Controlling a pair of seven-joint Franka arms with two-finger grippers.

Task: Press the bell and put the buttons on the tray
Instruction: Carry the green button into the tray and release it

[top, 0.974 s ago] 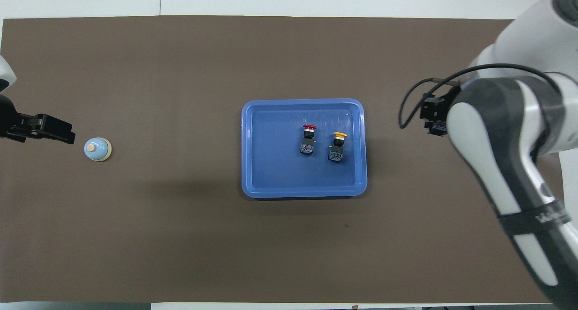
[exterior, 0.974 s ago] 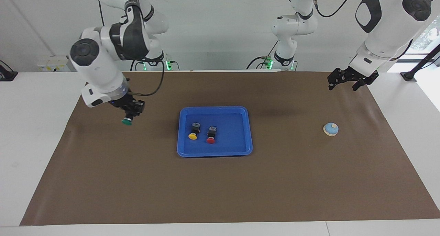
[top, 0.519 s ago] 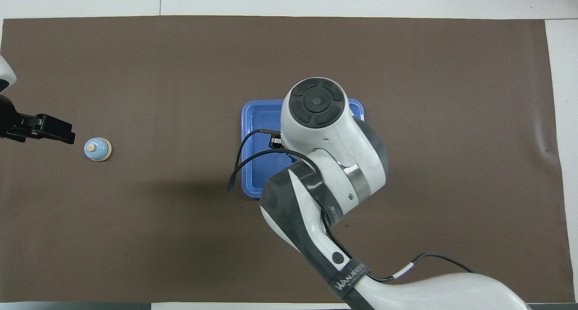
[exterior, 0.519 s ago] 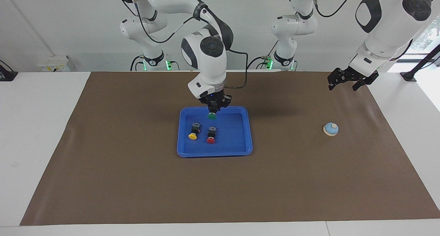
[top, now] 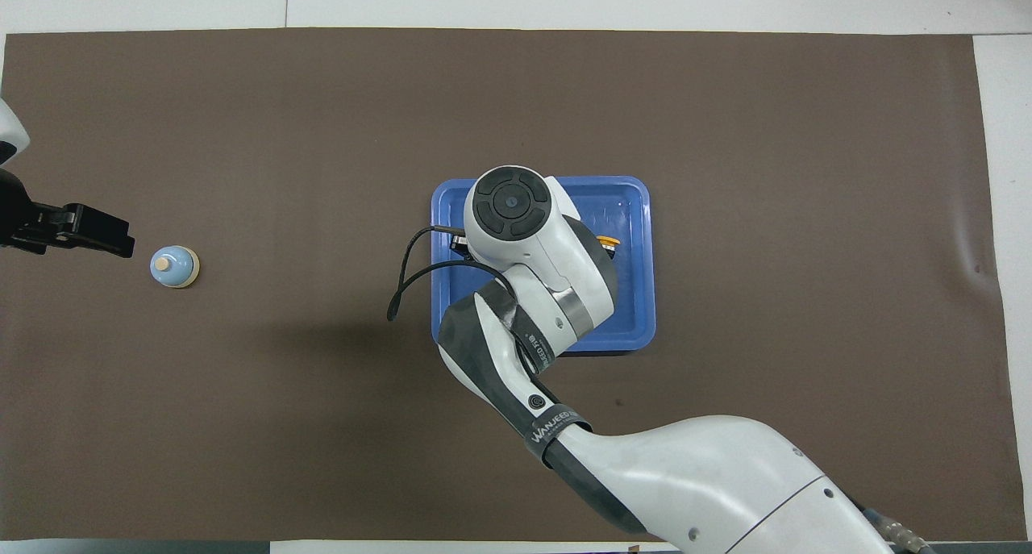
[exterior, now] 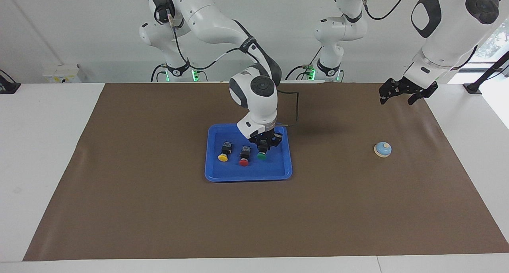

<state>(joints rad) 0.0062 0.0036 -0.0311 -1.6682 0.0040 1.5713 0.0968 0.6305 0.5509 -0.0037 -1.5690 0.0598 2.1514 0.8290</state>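
The blue tray (exterior: pixel 274 167) lies mid-table. In it lie the yellow button (exterior: pixel 223 157) and, beside it, the red button (exterior: pixel 243 161). My right gripper (exterior: pixel 262 149) is low inside the tray, shut on the green button (exterior: pixel 261 156), which sits beside the red one toward the left arm's end. In the overhead view the right arm covers most of the tray (top: pixel 633 207); only the yellow cap (top: pixel 609 241) shows. The bell (exterior: pixel 382 149) (top: pixel 173 266) stands toward the left arm's end. My left gripper (exterior: pixel 397 99) (top: pixel 113 238) waits open in the air near the bell.
A brown mat (exterior: pixel 159 209) covers the table, with white table edge (exterior: pixel 39 146) around it. The right arm's cable (top: pixel 403 288) hangs beside the tray. Both arm bases stand at the robots' edge of the table.
My right gripper has carried the green button from the right arm's end of the mat over the tray and lowered it beside the red button. The left arm has not moved.
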